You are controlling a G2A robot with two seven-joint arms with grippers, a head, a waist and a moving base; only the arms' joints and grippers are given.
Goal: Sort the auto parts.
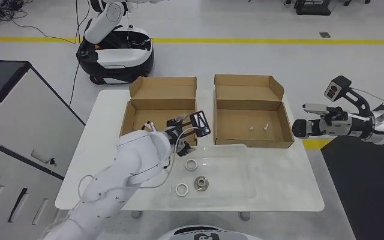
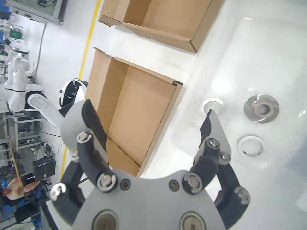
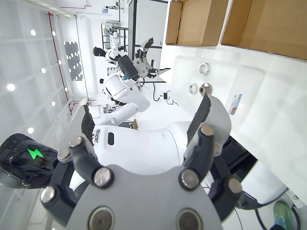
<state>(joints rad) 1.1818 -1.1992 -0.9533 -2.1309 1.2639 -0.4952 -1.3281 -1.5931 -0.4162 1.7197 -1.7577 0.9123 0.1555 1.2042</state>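
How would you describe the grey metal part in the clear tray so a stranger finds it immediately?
On the white table, in front of the two brown cardboard boxes, lies a clear plastic tray. Look in its left half. The wanted part is the grey metal disc with a raised hub; both neighbours are plain white rings.

One small printed label (image 3: 236, 104) shows at the bare floor of the clear plastic tray (image 3: 259, 84). It carries coloured bands and fine print too small to read. Whether it lies on or under the tray's floor cannot be told.
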